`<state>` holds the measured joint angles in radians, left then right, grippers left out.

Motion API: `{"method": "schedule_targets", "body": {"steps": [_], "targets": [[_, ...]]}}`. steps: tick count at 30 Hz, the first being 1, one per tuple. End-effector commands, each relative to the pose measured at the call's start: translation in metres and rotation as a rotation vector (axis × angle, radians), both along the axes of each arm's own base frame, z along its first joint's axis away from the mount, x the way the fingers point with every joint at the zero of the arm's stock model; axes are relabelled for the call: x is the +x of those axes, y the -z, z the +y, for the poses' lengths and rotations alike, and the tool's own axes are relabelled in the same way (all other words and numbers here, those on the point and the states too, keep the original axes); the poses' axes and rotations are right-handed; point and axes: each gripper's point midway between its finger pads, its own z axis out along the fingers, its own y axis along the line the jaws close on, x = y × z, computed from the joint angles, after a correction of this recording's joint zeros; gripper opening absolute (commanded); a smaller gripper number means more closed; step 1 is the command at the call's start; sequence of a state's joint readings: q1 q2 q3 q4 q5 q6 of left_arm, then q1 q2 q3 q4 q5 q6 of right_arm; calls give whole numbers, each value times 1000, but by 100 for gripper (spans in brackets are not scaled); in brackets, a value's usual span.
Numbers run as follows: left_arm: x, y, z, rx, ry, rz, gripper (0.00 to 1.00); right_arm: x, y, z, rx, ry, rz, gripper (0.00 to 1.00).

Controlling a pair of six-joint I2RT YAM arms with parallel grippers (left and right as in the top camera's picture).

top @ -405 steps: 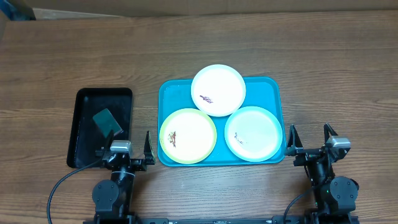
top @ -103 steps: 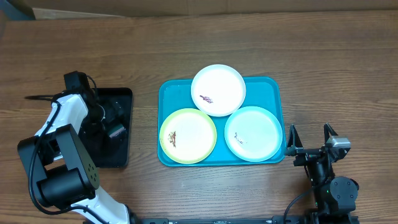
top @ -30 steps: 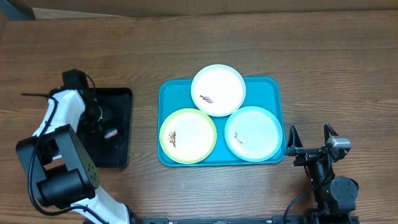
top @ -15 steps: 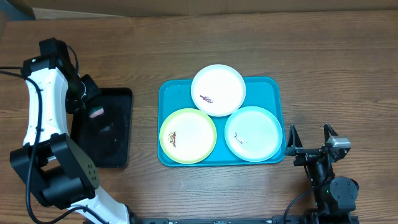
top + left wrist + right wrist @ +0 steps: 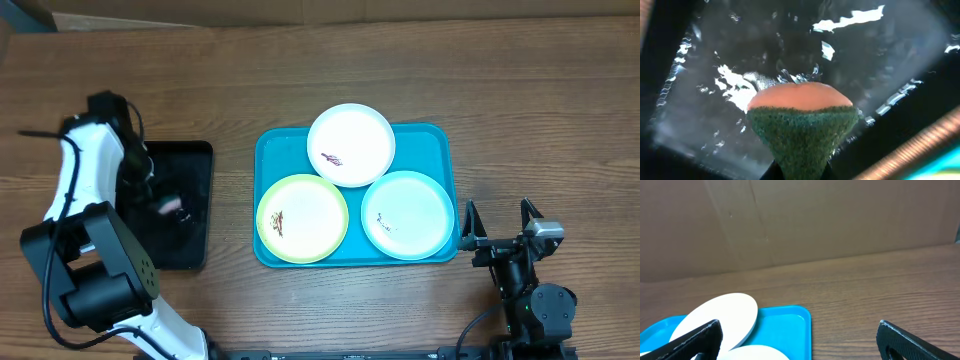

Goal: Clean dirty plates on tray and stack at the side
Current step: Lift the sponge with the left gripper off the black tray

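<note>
- A sponge (image 5: 800,125) is grasped by the left end effector (image 5: 799,171) over the black tray (image 5: 190,250).
- The right end effector (image 5: 497,228) is seen released.
- Three smeared plates (image 5: 302,218) are seen on the blue tray (image 5: 440,140), none stacked.

Robot lab bench: wood-grain table (image 5: 330,75), cardboard backdrop (image 5: 790,220), left arm (image 5: 68,185), right arm (image 5: 528,285) mounted at near edge.

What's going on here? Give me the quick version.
The left gripper is pinching a green-and-orange sponge above the black tray, whose surface looks wet. The white plate, yellow-green plate and mint plate all lie on the blue tray with dark smears showing; none is stacked at the side yet. The right gripper sits open beside the blue tray, holding nothing.
</note>
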<state>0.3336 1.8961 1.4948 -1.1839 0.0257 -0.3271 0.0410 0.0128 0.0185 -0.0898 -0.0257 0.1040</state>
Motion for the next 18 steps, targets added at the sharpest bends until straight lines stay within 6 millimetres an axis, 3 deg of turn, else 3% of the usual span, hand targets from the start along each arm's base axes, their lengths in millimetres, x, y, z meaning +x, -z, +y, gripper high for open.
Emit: {"method": "schedule_targets", "body": {"steps": [1, 2, 5, 7, 10, 15, 18], "targets": [[34, -63, 5, 21, 53, -150, 4, 0, 2, 0, -3, 2, -5, 100], [39, -82, 2, 8, 81, -185, 4, 0, 2, 0, -3, 2, -5, 100], [46, -114, -7, -7, 133, -249, 4, 0, 2, 0, -3, 2, -5, 100], [45, -117, -5, 42, 151, -244, 4, 0, 2, 0, -3, 2, -5, 100], [37, -88, 2, 126, 123, -157, 4, 0, 2, 0, -3, 2, -5, 100], [16, -2, -8, 84, 121, -45, 4, 0, 2, 0, -3, 2, -5, 100], [10, 2, -4, 83, 121, -25, 4, 0, 2, 0, -3, 2, -5, 100]]}}
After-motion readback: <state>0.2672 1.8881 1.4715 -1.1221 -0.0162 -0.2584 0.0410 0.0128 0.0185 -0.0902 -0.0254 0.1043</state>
